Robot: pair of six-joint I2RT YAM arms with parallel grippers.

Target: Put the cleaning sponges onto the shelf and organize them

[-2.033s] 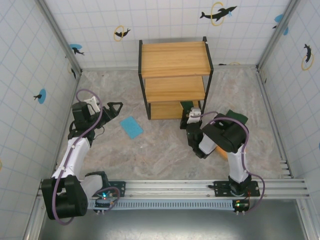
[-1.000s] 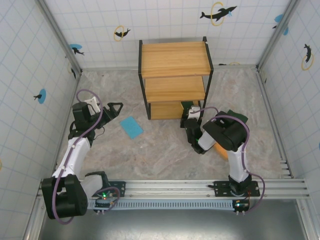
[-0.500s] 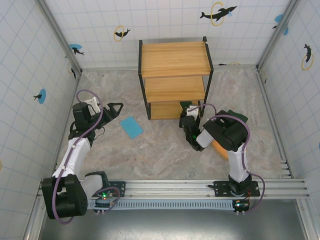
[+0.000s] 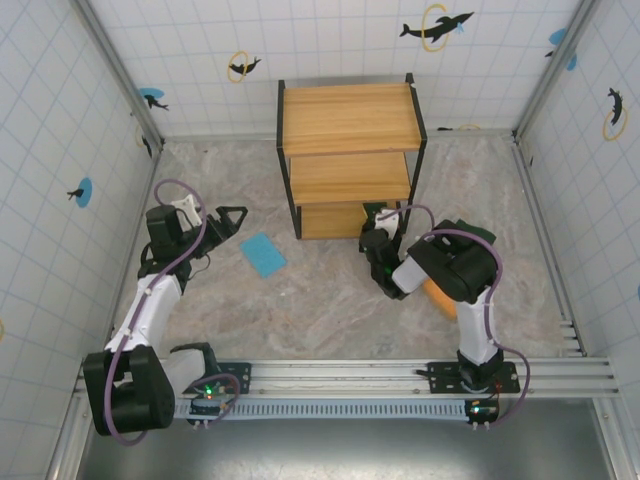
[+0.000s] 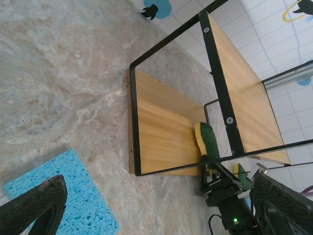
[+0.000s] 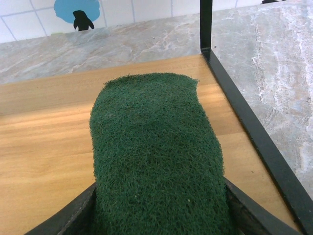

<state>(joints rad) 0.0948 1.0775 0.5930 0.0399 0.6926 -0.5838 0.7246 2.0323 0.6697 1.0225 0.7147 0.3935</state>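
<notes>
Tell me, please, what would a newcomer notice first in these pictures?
The stepped wooden shelf at the far middle of the table draws the eye first. At its lowest board, the right gripper holds a dark green sponge between its fingers. A light blue sponge lies flat on the table left of the shelf, near the open left gripper.

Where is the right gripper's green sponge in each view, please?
Top external: green sponge at the right end of the lowest shelf board.
Left wrist: sponge right of centre, upright at the board edge.
Right wrist: sponge central, over the board.
Shared landmark: that board.
</notes>
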